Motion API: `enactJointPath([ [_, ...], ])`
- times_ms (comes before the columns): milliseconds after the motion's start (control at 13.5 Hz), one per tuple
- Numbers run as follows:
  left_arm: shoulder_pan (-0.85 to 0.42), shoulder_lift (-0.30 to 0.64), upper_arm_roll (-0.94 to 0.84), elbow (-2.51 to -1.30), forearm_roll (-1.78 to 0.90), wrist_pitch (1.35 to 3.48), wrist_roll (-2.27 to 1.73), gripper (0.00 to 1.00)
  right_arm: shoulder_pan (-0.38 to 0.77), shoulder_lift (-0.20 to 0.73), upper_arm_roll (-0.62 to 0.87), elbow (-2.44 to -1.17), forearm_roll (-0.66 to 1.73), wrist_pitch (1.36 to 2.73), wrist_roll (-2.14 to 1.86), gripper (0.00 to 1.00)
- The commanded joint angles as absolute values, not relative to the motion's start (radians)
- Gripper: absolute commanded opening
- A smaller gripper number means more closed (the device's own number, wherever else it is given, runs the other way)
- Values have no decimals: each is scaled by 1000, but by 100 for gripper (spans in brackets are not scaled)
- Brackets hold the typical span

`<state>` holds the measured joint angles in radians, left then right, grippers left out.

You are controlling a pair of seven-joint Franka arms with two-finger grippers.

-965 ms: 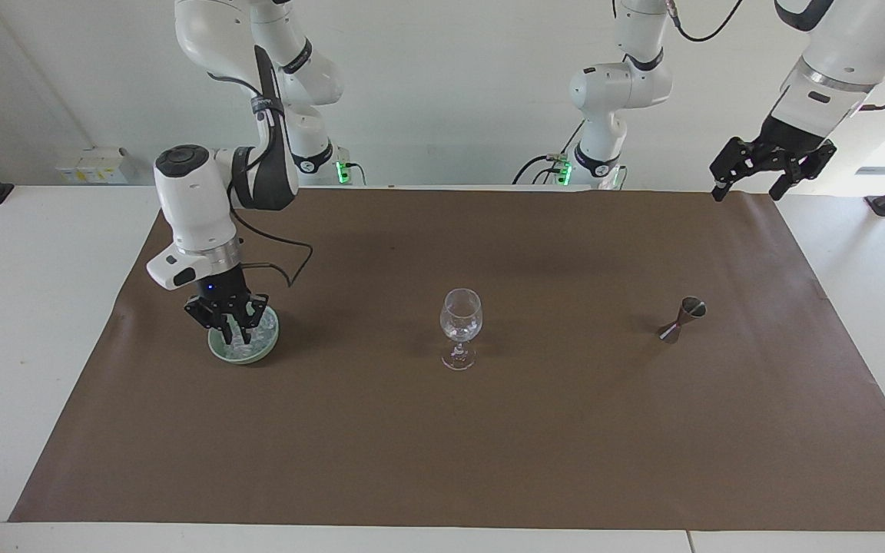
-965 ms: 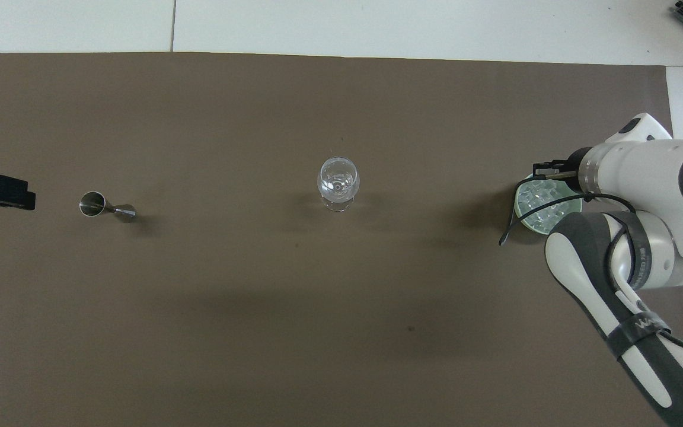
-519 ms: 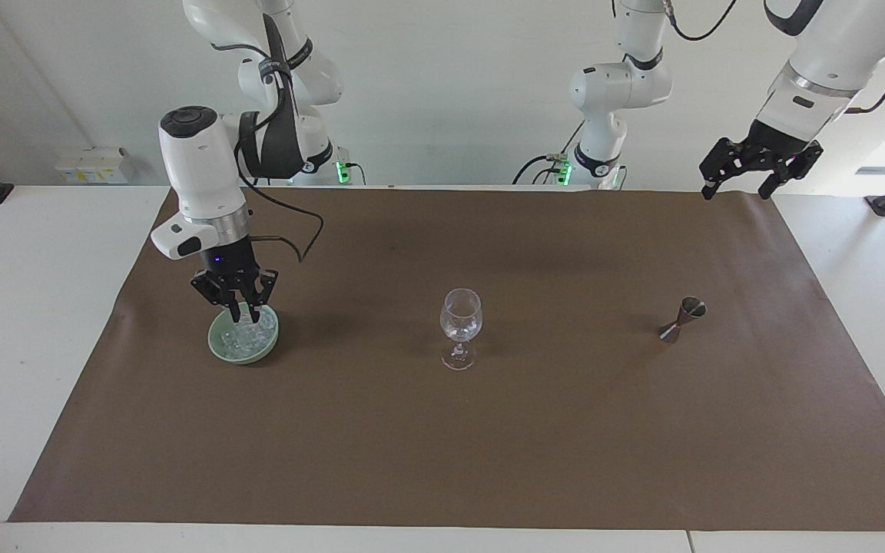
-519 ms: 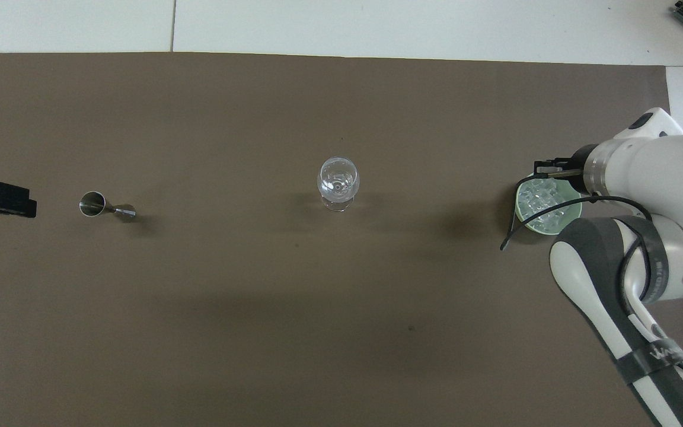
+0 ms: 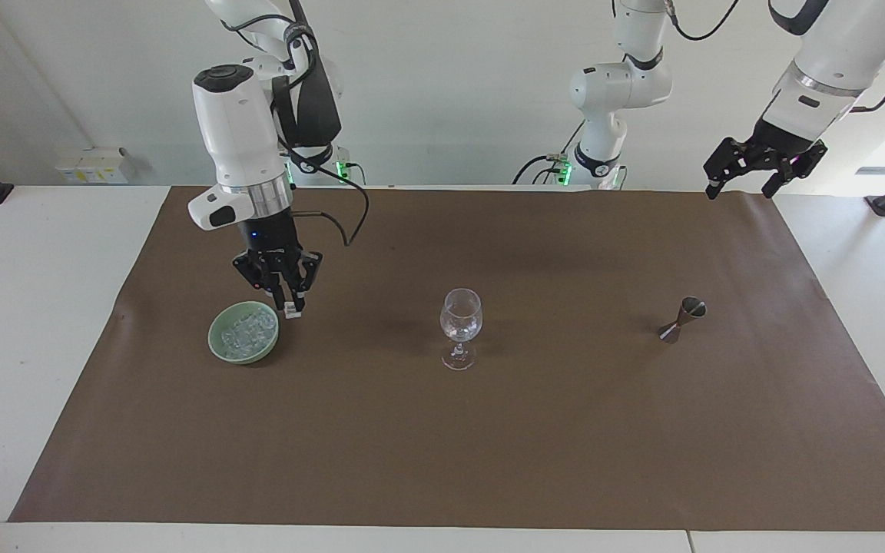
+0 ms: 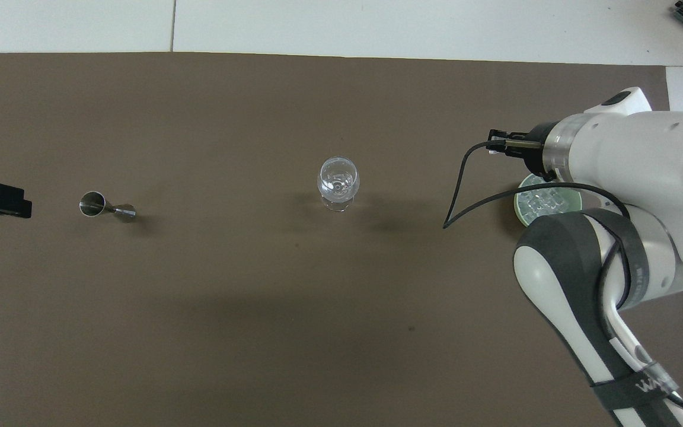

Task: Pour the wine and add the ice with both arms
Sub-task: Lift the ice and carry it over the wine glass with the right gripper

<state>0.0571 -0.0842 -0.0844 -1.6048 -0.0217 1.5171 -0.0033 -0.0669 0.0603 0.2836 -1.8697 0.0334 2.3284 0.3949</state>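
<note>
I'm seeing the stemmed clear wine glass (image 5: 460, 328) standing mid-way on the brown paper mat (image 5: 442, 461). The pale green bowl (image 5: 216, 349) is sitting toward the right arm's end, the pile of clear ice cubes (image 5: 246, 332) lying in it. The small metal double-cone jigger (image 5: 681, 319) is standing toward the left arm's end.

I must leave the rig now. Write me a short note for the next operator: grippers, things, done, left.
Right gripper: shut on an ice cube, raised over the mat beside the green bowl.
Left gripper: open, empty, waiting high at its end of the table.
Wine glass stands mid-mat; jigger stands upright toward the left arm's end.
Done: cube picked.
Left: drop it into the glass.
</note>
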Motion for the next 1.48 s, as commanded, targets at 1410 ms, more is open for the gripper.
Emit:
enactJointPath([
  [1410,3,-120,-51,-1649,-15,1522,3,100,230,163,291,-1845,233,2522,876,0],
])
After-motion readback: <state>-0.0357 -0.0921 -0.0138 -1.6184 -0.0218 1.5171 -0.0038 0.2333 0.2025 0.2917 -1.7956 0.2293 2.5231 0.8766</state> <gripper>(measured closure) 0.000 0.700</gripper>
